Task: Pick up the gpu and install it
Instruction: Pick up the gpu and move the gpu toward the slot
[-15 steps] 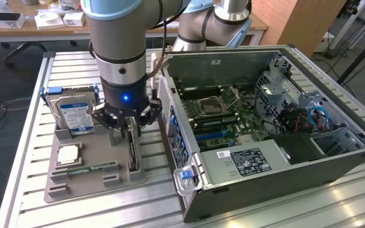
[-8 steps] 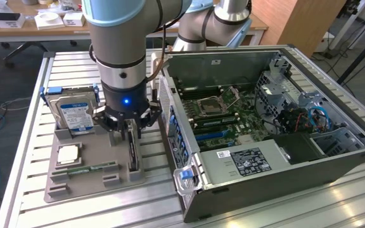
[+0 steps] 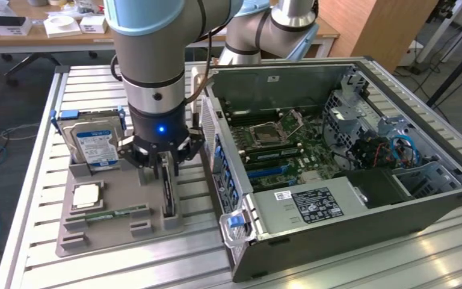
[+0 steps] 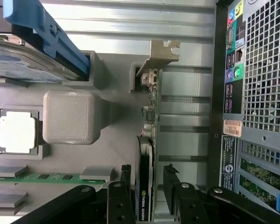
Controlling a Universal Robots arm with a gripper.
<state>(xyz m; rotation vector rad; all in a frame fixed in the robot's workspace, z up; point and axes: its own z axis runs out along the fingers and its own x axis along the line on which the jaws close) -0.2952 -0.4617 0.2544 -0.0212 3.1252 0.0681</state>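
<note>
1. A ribbed aluminium table carries 1 matte grey moulded tray.
2. At the tray's far-left corner, in the exterior view, 1 boxy silver hard drive with a blue-white label stands upright in a blue bracket.
3. Nearer along the tray's left edge, 1 square metal-capped CPU lies flat. 1 narrow green RAM stick lies beside it.
4. The gpu stands on edge in a slot along the tray's right edge. It is a thin green board with a black shroud and a silver end bracket.
5. The arm points straight down. Its gripper is part open, 2 black fingers straddling the gpu with a gap on each side, gripping nothing.
6. To the right lies 1 open grey steel computer case, its green motherboard exposed.
</note>
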